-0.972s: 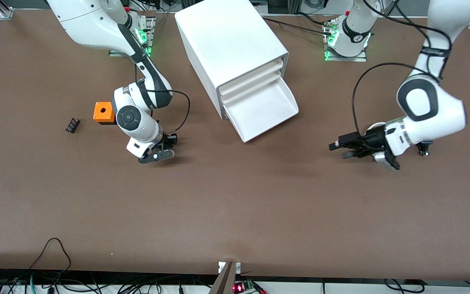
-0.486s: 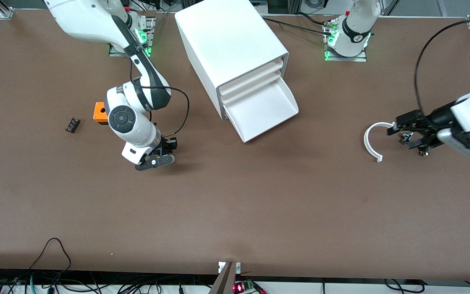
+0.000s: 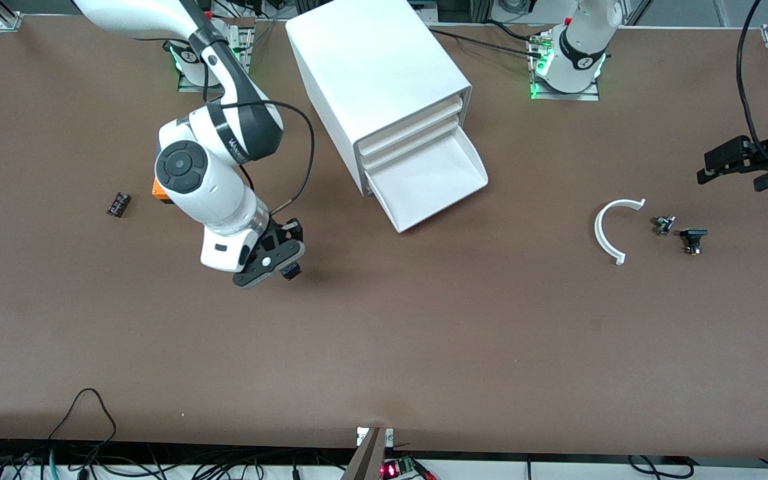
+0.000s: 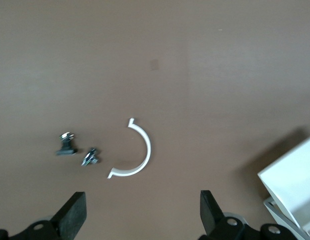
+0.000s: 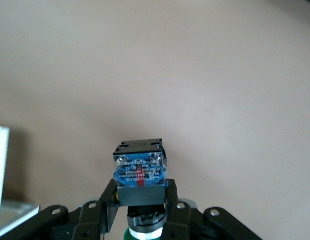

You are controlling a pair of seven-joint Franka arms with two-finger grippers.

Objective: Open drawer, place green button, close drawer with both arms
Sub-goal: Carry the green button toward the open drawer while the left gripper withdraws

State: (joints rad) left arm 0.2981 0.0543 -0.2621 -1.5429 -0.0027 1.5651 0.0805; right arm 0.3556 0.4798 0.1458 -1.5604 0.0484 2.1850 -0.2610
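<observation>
The brown table [image 3: 384, 347] bears a white cabinet [image 3: 377, 73], orange cube [image 3: 159, 190] and white half-ring [image 3: 603, 233].

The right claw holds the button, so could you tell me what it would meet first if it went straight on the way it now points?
Probably bare table. The right claw, shut on the button, points down at open tabletop; nothing else shows ahead, though depth is unclear.

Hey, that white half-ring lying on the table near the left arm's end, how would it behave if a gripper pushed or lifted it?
The white half-ring looks thin and open-ended, so it is probably light and would slide or spin under a push rather than roll. It lies flat, so tipping seems unlikely. Its slim arc may flex a little if squeezed across its ends.
</observation>
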